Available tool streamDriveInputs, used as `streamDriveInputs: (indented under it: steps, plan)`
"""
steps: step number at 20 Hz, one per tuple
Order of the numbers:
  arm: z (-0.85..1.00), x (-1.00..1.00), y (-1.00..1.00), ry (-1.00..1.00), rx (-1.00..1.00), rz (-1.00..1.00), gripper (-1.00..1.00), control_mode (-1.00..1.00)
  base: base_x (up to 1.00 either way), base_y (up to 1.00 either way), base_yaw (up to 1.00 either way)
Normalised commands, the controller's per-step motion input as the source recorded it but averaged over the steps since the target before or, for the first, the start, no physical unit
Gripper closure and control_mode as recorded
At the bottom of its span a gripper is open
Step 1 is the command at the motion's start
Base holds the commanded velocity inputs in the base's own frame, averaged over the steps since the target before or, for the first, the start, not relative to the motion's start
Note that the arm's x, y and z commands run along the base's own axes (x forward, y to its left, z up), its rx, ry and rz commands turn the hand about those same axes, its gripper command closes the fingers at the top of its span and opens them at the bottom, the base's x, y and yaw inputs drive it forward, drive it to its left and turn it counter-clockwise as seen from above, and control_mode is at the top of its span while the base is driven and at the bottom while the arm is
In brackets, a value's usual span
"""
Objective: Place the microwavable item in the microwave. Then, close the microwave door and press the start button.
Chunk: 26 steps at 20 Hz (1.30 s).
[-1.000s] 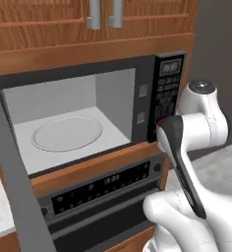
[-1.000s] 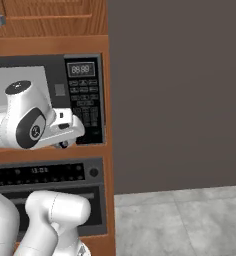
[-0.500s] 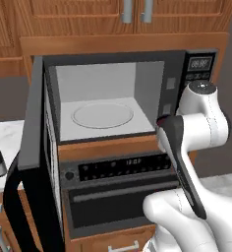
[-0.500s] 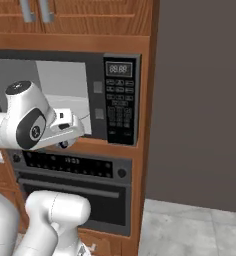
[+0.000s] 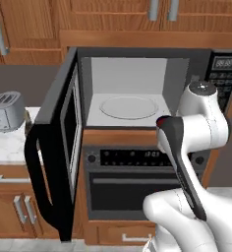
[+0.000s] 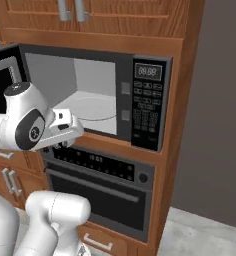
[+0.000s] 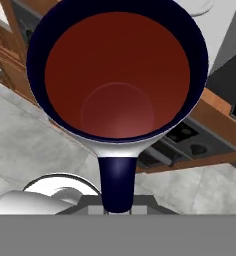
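The door (image 5: 59,147) hangs wide open, off to the left of the claw. The microwave (image 5: 137,93) cavity is bare, its turntable (image 5: 129,107) up and ahead of the claw. In the hand view the mug (image 7: 117,75) sits right at the claw, handle (image 7: 117,180) running down toward the fingers, so it looks grasped, though the tips are hidden. I judge the pick done; loading, shutting the door and pressing start on the keypad (image 6: 146,107) remain.
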Motion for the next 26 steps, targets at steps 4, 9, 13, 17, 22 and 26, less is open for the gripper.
streamDriveInputs:
  steps: [4,9,13,17,22,26]
  plan:
    - [0.00,0.00,0.00,0.00,0.00,0.00,1.00,1.00,0.11,-0.11,0.46]
    - [0.00,0.00,0.00,0.00,0.00,0.00,1.00,1.00,-0.15,-0.23,0.39]
    - [0.00,0.00,0.00,0.00,0.00,0.00,1.00,1.00,0.06,-0.39,0.32]
    - [0.00,0.00,0.00,0.00,0.00,0.00,1.00,1.00,0.20,-0.34,0.25]
    - [0.00,0.00,0.00,0.00,0.00,0.00,1.00,1.00,0.16,-0.25,0.04]
    - [0.00,0.00,0.00,0.00,0.00,0.00,1.00,1.00,0.08,-0.13,0.00]
